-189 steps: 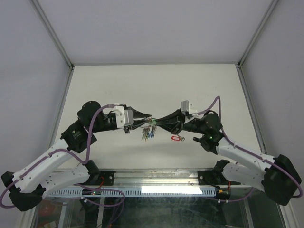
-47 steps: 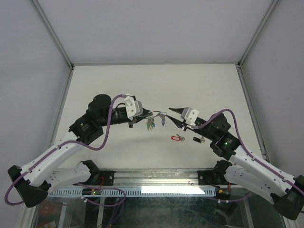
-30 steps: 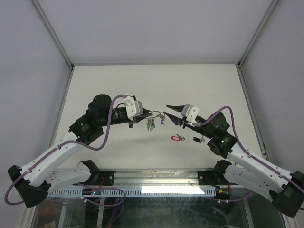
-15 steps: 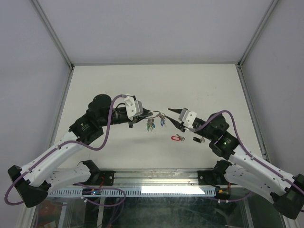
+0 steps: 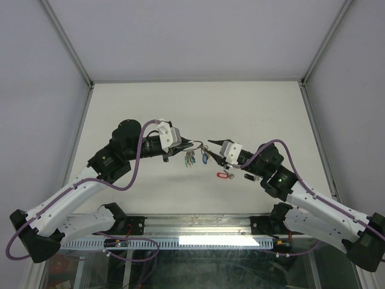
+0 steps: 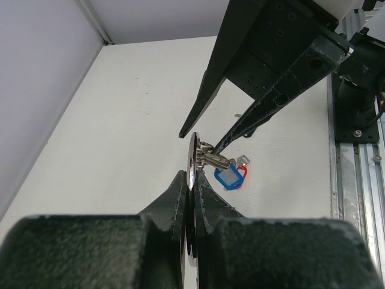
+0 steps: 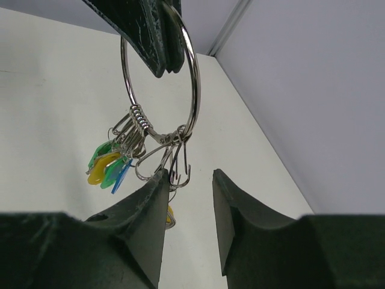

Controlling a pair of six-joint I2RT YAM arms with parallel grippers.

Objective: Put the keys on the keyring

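Observation:
My left gripper [image 5: 185, 144] is shut on the keyring [image 5: 194, 146], a thin silver ring held upright above the table. In the left wrist view the fingers [image 6: 180, 192] pinch the ring [image 6: 194, 153] edge-on. A bunch of small keys with green, yellow and blue tags [image 7: 108, 165] hangs from the ring [image 7: 195, 90], along with several wire clasps [image 7: 180, 165]. My right gripper [image 5: 210, 149] is open, its fingertips just under the ring with the clasps between them [image 7: 189, 177]. A key with a red tag [image 5: 225, 176] lies on the table below.
A small dark thing [image 5: 248, 177], perhaps another key, lies beside the right arm. The white table [image 5: 150, 108] is walled at the back and sides, with a metal rail [image 5: 198, 226] along the near edge.
My right gripper has moved left and down towards the hanging ring, and its jaws have widened slightly. The left arm and the ring have stayed still.

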